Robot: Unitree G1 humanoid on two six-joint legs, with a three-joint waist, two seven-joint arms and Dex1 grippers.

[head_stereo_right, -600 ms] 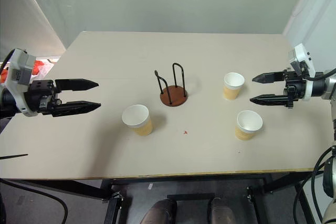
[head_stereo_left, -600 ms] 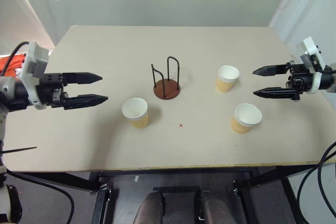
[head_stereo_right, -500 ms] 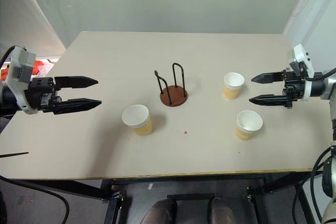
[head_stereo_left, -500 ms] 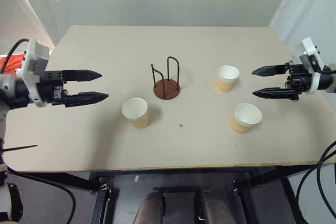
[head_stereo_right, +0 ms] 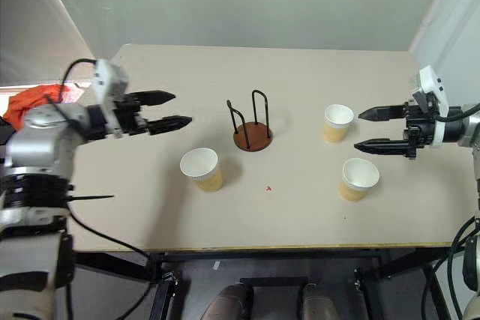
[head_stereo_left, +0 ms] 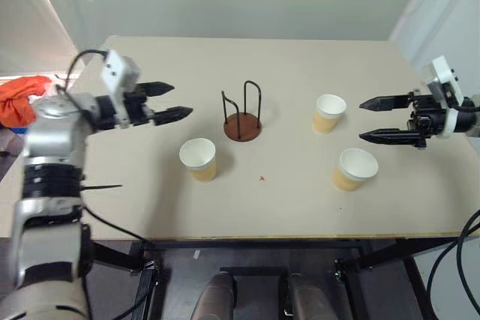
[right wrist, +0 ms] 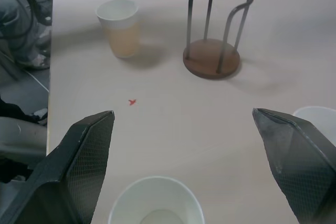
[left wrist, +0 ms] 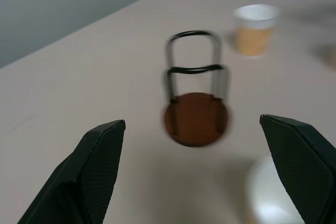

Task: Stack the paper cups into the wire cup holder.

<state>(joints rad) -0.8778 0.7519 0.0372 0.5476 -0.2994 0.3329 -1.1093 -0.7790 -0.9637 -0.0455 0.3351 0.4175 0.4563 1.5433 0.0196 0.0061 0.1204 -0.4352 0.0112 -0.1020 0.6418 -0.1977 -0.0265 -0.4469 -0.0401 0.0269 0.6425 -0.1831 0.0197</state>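
Observation:
Three tan paper cups with white rims stand upright on the table: one at front left (head_stereo_left: pixel 197 160), one right of centre (head_stereo_left: pixel 328 112), one nearer the front right (head_stereo_left: pixel 354 168). The wire cup holder (head_stereo_left: pixel 242 118), with a brown disc base and black loops, stands empty at the centre. My left gripper (head_stereo_left: pixel 180 100) is open, level above the table, left of the holder and pointing at it; the left wrist view looks onto the holder (left wrist: pixel 196 114) between the fingers. My right gripper (head_stereo_left: pixel 362 120) is open at the right, beyond the two right-hand cups and apart from both.
The beige table (head_stereo_left: pixel 300 65) ends close behind my right gripper at the right edge. An orange cloth (head_stereo_left: pixel 19 99) lies off the table's left side. A small red mark (head_stereo_left: pixel 261 179) sits in front of the holder.
My left gripper has swung right and farther in over the table, toward the holder, still open. The right gripper has stayed put. Cups and holder have not moved.

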